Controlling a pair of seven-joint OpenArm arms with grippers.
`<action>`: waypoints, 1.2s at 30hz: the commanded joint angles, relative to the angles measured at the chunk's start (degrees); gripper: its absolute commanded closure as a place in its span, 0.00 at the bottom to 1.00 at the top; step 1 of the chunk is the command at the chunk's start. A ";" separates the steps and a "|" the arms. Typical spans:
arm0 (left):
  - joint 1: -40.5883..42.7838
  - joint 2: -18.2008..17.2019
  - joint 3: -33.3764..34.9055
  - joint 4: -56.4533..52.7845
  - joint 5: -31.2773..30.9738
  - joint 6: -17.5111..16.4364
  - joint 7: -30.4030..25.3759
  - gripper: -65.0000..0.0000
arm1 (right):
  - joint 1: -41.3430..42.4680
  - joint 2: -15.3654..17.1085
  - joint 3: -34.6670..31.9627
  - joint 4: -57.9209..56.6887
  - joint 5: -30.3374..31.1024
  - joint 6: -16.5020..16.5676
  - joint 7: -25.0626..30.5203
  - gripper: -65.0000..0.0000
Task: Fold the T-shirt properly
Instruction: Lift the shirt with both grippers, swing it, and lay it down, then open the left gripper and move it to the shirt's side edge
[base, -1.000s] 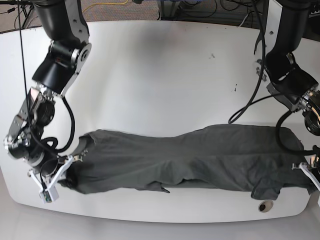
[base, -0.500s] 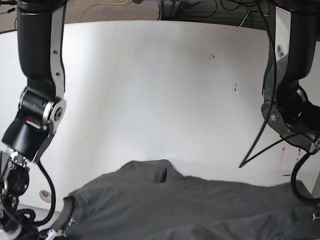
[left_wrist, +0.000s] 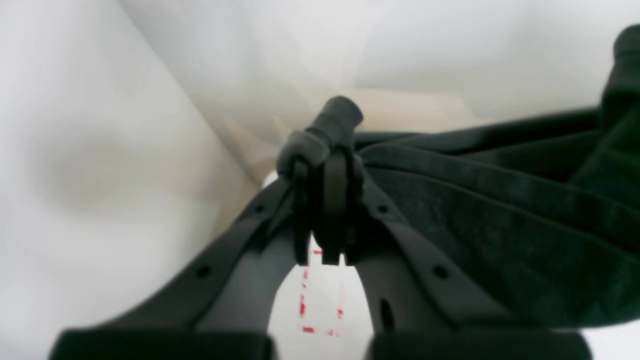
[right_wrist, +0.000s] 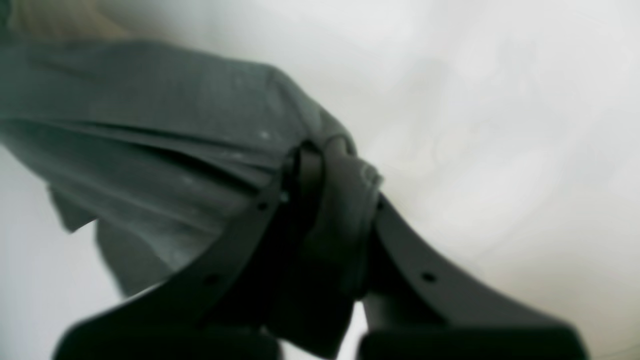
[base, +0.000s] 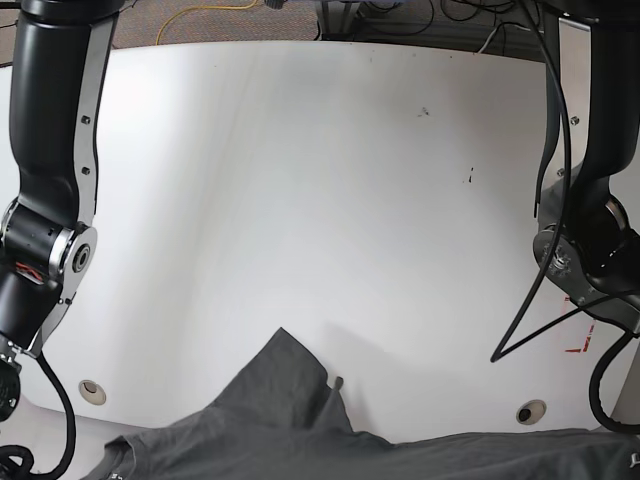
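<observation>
Now both arms hold the T-shirt (base: 300, 430) stretched across the near edge of the worktop (base: 300, 200): left pincer (left_wrist: 325, 165) clamps a bunched corner, right pincer (right_wrist: 330, 165) grips another wad of fabric, one flap lying on the worktop.

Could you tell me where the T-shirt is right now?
The T-shirt hangs along the base view's bottom edge, over the table's near side, pinched by the left gripper and right gripper.
</observation>
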 joint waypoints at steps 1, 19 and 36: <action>1.38 -0.84 -0.03 0.79 1.33 -0.06 -0.99 0.99 | -1.35 1.56 1.61 1.18 0.76 -0.49 0.49 1.00; 31.36 -0.93 -7.41 0.52 1.33 -0.06 -8.24 0.99 | -44.96 -2.22 15.85 18.50 8.58 -0.49 0.57 1.00; 55.80 -2.42 -7.59 0.35 1.33 -0.06 -18.62 0.99 | -70.01 -7.23 19.81 18.94 8.58 -0.49 8.13 1.00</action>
